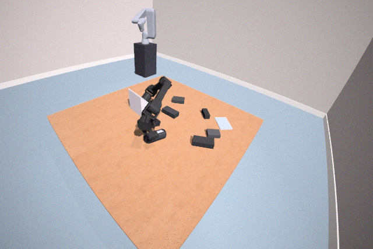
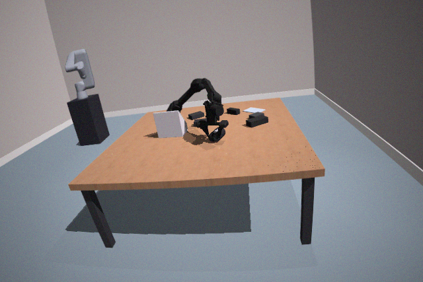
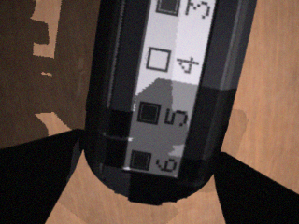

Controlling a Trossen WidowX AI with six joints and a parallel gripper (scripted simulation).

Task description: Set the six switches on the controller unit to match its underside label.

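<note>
The dark grey controller unit (image 1: pixel 156 139) (image 2: pixel 217 135) (image 3: pixel 109 93) lies bottom up, with its white label (image 1: pixel 161 130) (image 3: pixel 187 89) facing the wrist camera. The wrist view shows square 3 filled, 4 empty, 5 and 6 filled. Squares 1 and 2 are outside that view, and the switches are hidden underneath. My gripper (image 3: pixel 150 148) (image 2: pixel 215 133) straddles the unit near its number 6 end, one fingertip against each long side, with the fingers set wide around it. Whether the unit touches the bench along its whole length cannot be told.
A white upright panel (image 1: pixel 134 101) (image 2: pixel 167 124) stands left of the arm. Several dark modules lie on the bench: a long one (image 1: pixel 203 141) (image 2: pixel 257 121) beside a grey one (image 1: pixel 213 133), others (image 1: pixel 170 111) (image 1: pixel 178 100) farther back. A white sheet (image 1: pixel 223 123) (image 2: pixel 254 110) lies near them.
</note>
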